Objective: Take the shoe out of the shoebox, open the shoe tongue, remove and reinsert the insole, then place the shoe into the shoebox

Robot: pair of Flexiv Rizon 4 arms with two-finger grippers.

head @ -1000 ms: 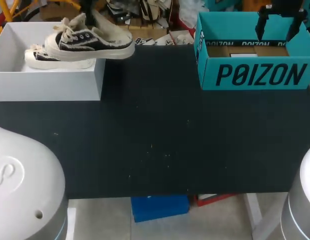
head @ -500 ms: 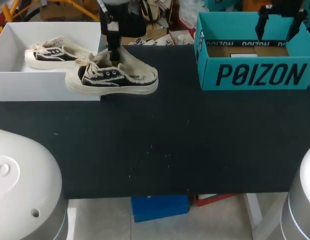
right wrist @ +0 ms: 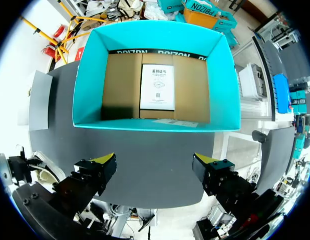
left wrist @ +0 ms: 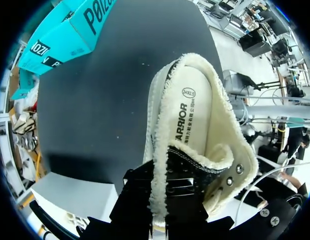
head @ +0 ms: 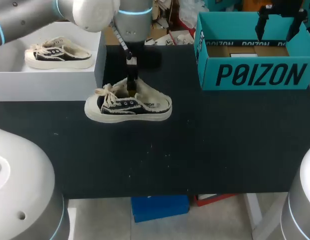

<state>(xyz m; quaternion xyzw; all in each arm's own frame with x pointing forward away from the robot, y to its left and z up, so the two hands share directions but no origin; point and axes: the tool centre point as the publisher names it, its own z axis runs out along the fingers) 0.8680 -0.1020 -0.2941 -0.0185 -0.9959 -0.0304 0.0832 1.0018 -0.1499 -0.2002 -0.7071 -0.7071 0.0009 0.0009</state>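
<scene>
Shoe (head: 128, 106) is out of the white shoebox (head: 49, 80) and held above the dark worktop (head: 195, 150), just beside that box. The left gripper (head: 130, 82) comes down from above and pinches the fluffy rim of the shoe near the laces. The right gripper (right wrist: 155, 161) hangs over the blue-green box (right wrist: 89, 85) with its fingers spread wide and nothing in them.

The rim is soft and thin, so I think the shoe could slip out of the pinch. It could also tip onto its side when let go. The loose laces might catch on a finger.

I cannot tell how far the sole is above the worktop. The left gripper's yellow tips are partly hidden by the shoe. Only part of the insole (left wrist: 195, 115) shows.
</scene>
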